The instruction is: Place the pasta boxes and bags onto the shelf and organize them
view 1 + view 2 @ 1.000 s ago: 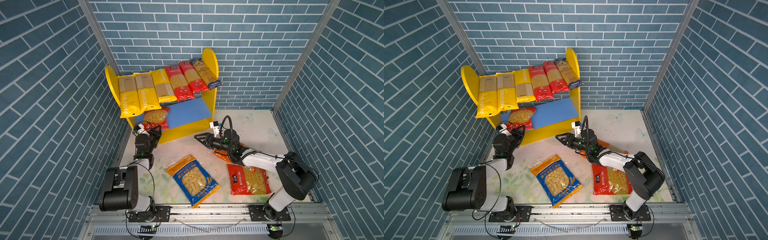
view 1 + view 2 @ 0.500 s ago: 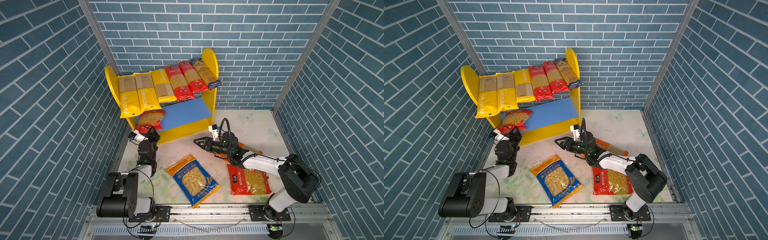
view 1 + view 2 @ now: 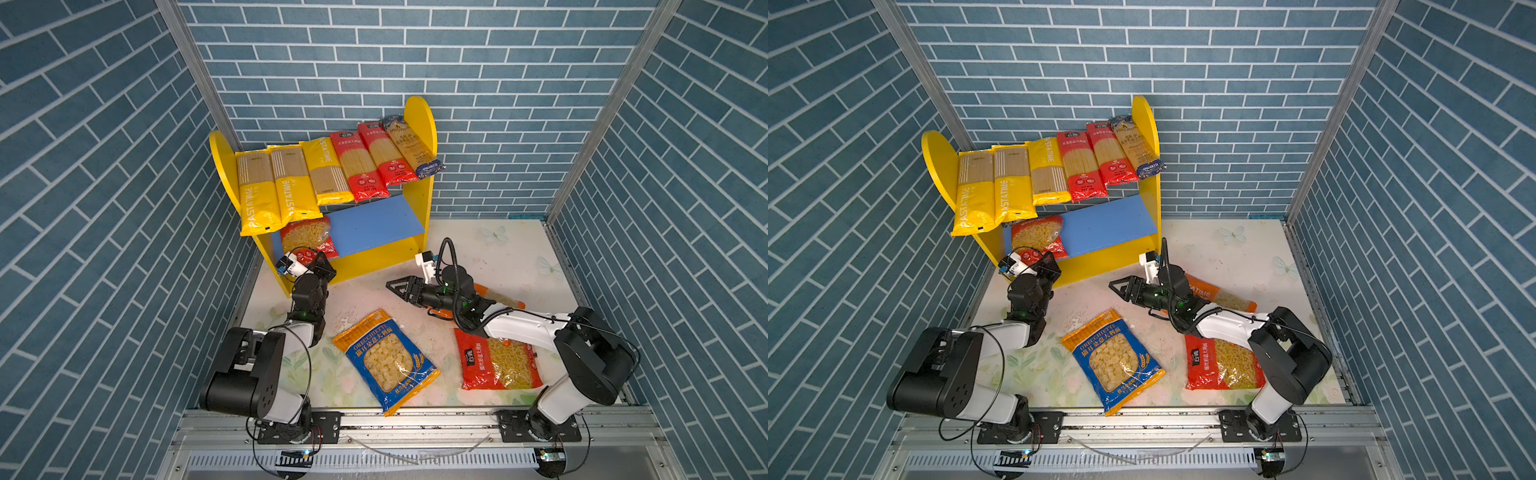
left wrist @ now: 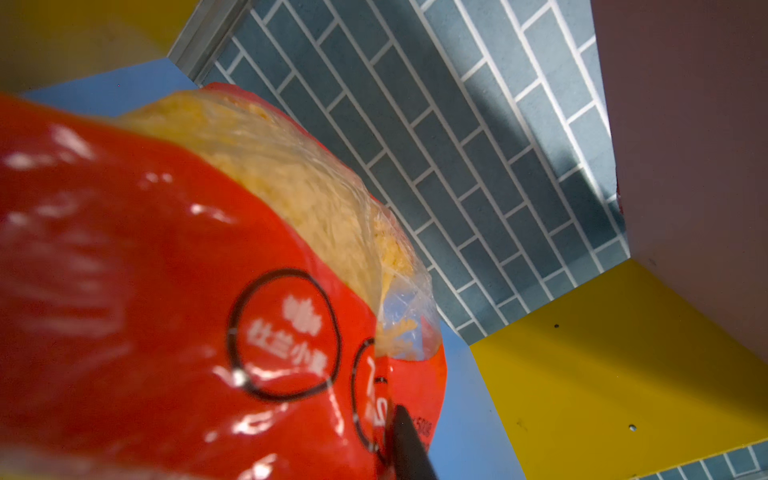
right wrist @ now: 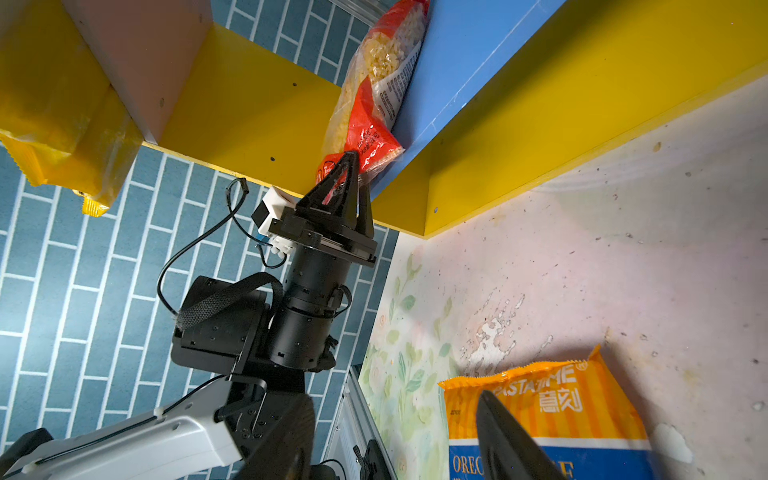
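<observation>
The left gripper (image 3: 323, 262) is touching a corner of the red bag (image 3: 306, 237), which is lying at the left end of the lower board of the shelf (image 3: 376, 259); whether it is gripping, I cannot tell. The right gripper (image 3: 395, 286) is hovering open.

Shelf (image 3: 419, 124) at the bench's (image 3: 511, 249) rear left. Upper board (image 5: 141, 58): six spaghetti packs (image 3: 332, 170) side by side. Lower board (image 3: 374, 224), left end: short-pasta bag (image 3: 305, 237). Before the shelf: orecchiette bag (image 3: 386, 361); right of it, spiral-pasta bag (image 3: 498, 365); behind that, a long pack (image 3: 500, 297).
</observation>
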Available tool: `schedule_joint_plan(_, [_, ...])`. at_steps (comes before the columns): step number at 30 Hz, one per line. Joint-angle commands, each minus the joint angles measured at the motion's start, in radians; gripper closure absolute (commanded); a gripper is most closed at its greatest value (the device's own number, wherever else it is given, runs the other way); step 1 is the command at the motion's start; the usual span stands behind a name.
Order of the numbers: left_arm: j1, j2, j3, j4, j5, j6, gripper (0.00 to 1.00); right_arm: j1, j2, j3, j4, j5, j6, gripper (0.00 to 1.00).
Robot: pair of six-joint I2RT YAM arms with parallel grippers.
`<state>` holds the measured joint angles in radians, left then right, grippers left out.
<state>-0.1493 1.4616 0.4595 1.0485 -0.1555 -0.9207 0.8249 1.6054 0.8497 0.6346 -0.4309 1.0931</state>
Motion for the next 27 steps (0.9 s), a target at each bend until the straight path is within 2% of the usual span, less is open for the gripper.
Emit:
schedule_joint_plan(1, [-0.004, -0.060, -0.007, -0.059, 0.029, 0.029, 0.66, 0.005, -0.028, -0.015, 0.003, 0.012, -0.027, 0.37])
schedule_joint_plan(5, [-0.004, -0.205, -0.019, -0.215, 0.055, 0.058, 0.47, 0.003, -0.040, -0.019, -0.008, 0.017, -0.030, 0.37])
schedule_joint_plan(12, [-0.001, -0.545, 0.022, -0.768, 0.067, 0.107, 0.32, 0.003, -0.084, -0.051, -0.049, 0.045, -0.064, 0.37])
schedule_joint_plan(16, [0.003, -0.701, 0.070, -1.031, 0.094, 0.155, 0.29, 0.003, -0.132, -0.081, -0.098, 0.080, -0.097, 0.37])
schedule_joint_plan(20, [0.008, -0.762, 0.164, -1.228, 0.139, 0.251, 0.28, 0.003, -0.188, -0.109, -0.161, 0.109, -0.122, 0.37])
schedule_joint_plan(23, [0.008, -0.760, 0.216, -1.309, 0.212, 0.305, 0.28, 0.002, -0.257, -0.113, -0.305, 0.151, -0.178, 0.37])
schedule_joint_plan(27, [0.004, -0.781, 0.190, -1.289, 0.318, 0.315, 0.28, -0.028, -0.383, -0.098, -0.602, 0.204, -0.289, 0.38])
